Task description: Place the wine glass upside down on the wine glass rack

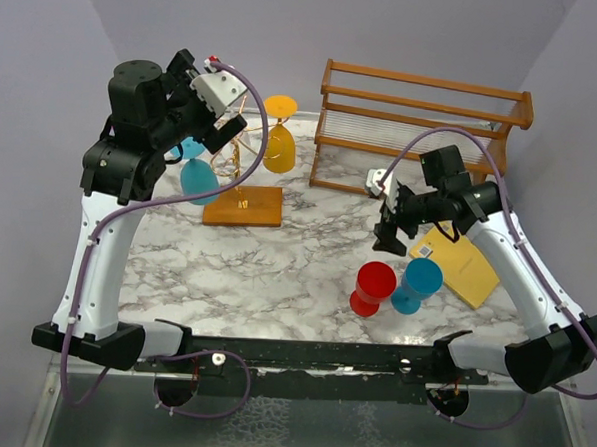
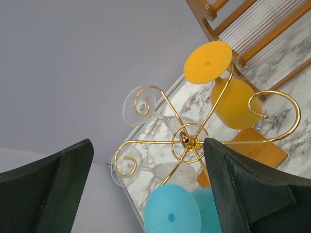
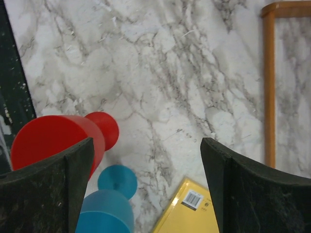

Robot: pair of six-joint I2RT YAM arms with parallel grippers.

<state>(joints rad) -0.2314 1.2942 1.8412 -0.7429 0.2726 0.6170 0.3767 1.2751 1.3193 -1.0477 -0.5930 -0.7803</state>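
The left tool (image 2: 148,144) hangs spread, pinching nothing, just above the crown of the wine glass rack (image 1: 243,207). A careless sideways move here could catch a curled arm, and that would set the hung glasses swinging or tip the light wire tree. The rack carries a teal glass (image 1: 199,178), two clear glasses (image 2: 139,104) and a yellow glass (image 1: 278,148), all bowl-down with nothing in them. I judge that free curls are few.

On the right of the tabletop (image 1: 297,253), the right tool (image 3: 146,143) is also spread and holds nothing, poised above the red glass (image 1: 375,285). That is probably the wine glass to hang next. It looks upright and unfilled, though the angle is poor. A second teal glass (image 1: 417,280) stands just beside it, and I cannot tell whether they touch. A finger coming down between them could topple one.
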